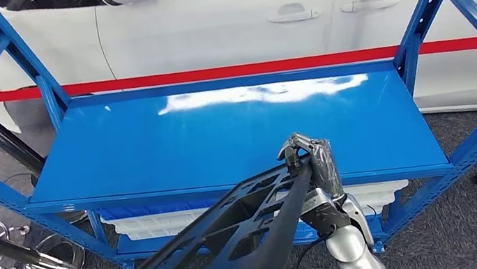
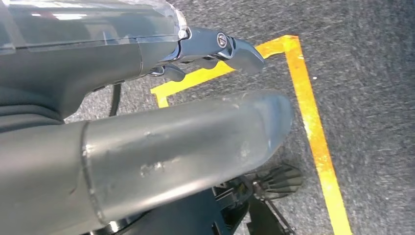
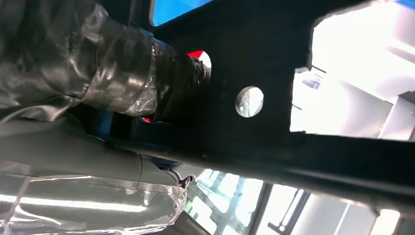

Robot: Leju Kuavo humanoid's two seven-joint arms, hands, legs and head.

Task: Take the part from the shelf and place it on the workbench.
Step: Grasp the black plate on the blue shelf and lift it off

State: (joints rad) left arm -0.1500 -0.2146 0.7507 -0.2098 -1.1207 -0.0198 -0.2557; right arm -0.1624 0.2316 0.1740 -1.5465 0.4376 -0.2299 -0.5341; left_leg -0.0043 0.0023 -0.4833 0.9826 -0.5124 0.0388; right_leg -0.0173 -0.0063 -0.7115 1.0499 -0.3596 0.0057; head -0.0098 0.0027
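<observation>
One black part (image 1: pixel 235 233) gripped by right robot hand (image 1: pixel 314 166), blue shelf (image 1: pixel 222 137) ahead, white car (image 1: pixel 220 24) behind, left robot hand (image 2: pixel 215 49) holding nothing

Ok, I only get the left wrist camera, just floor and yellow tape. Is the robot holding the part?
Observer: Yes, the right robot hand grips a flat black part by its top end.
Child: What's in front of it?
Observer: A blue shelf, with a white car behind.
Child: Does the part have holes?
Observer: Yes, the right wrist camera shows a round hole near the grip.
</observation>
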